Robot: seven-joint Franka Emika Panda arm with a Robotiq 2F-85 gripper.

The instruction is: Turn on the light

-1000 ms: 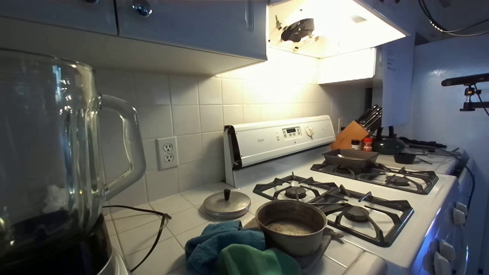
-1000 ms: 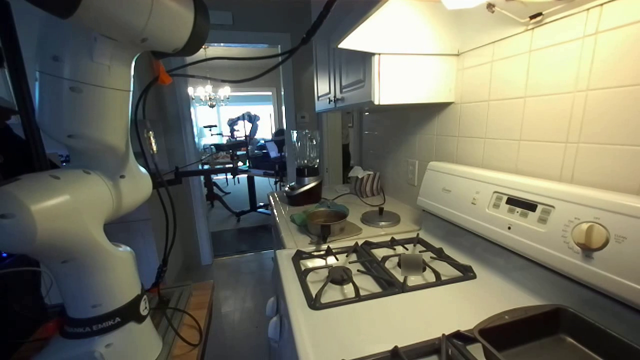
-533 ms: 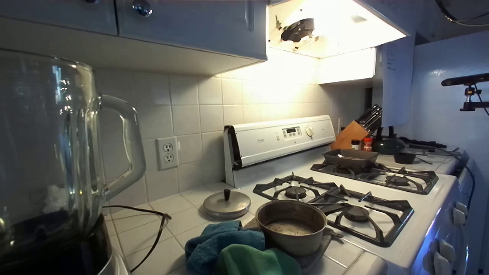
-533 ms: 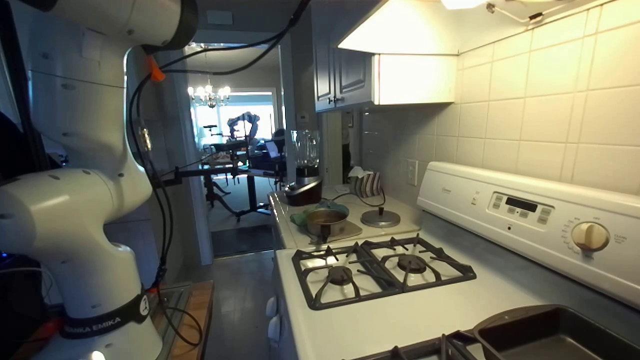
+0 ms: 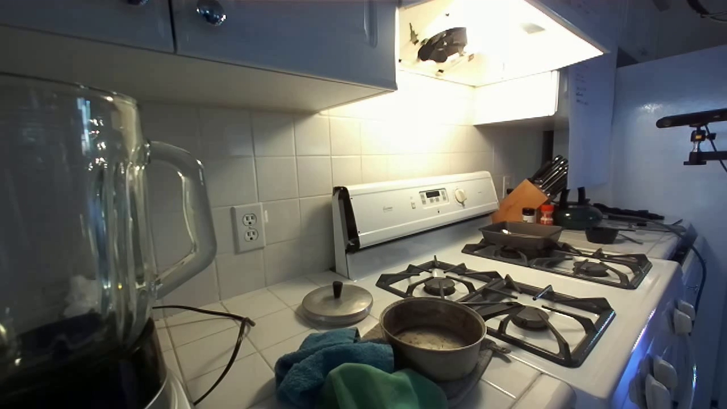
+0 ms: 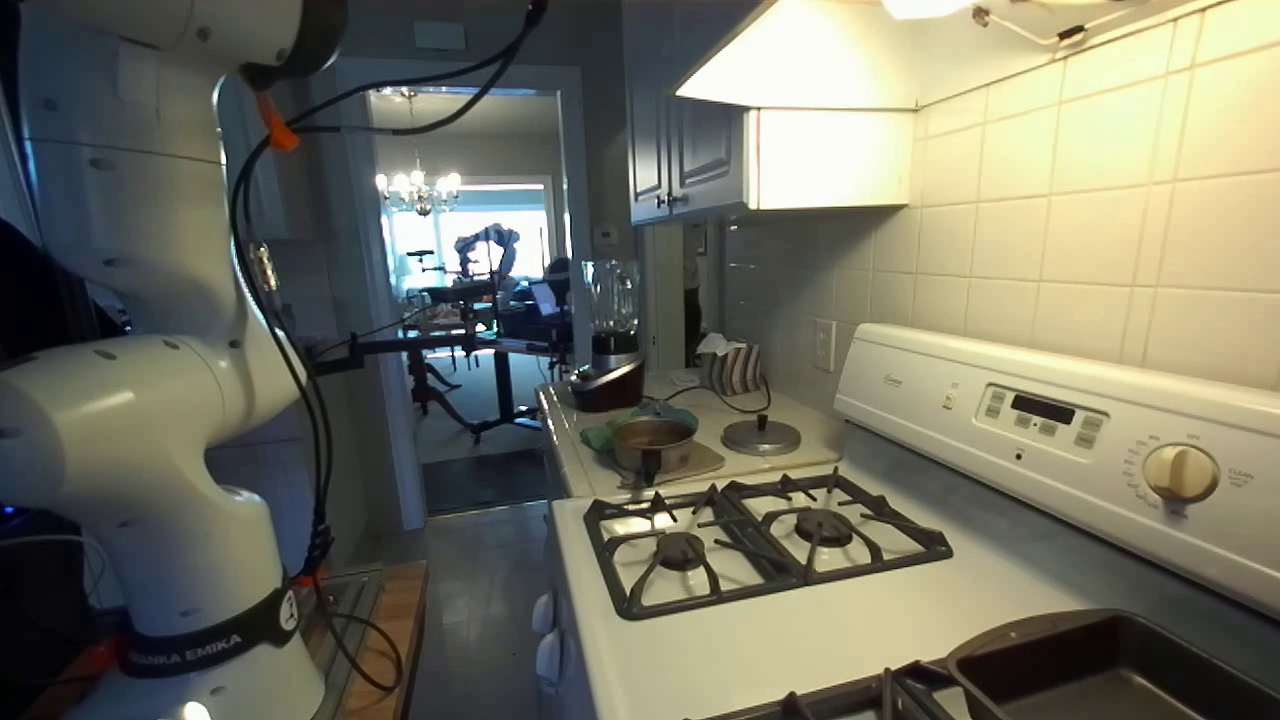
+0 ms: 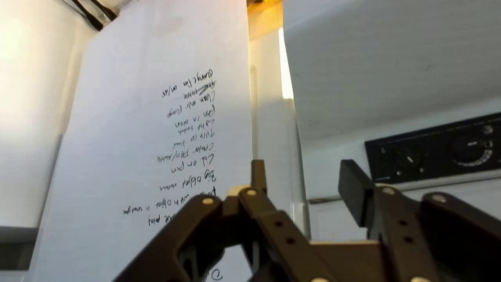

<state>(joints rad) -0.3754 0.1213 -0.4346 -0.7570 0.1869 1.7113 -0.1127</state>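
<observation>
Your gas stove (image 6: 730,635) sits below the range hood (image 6: 800,60), handwritten paper (image 5: 592,125) hanging near the hood. Wrist view has your gripper (image 7: 305,184), jaws apart, plus a black two-knob panel (image 7: 436,150). Your hood light (image 6: 928,8) is lit, under the hood.
</observation>
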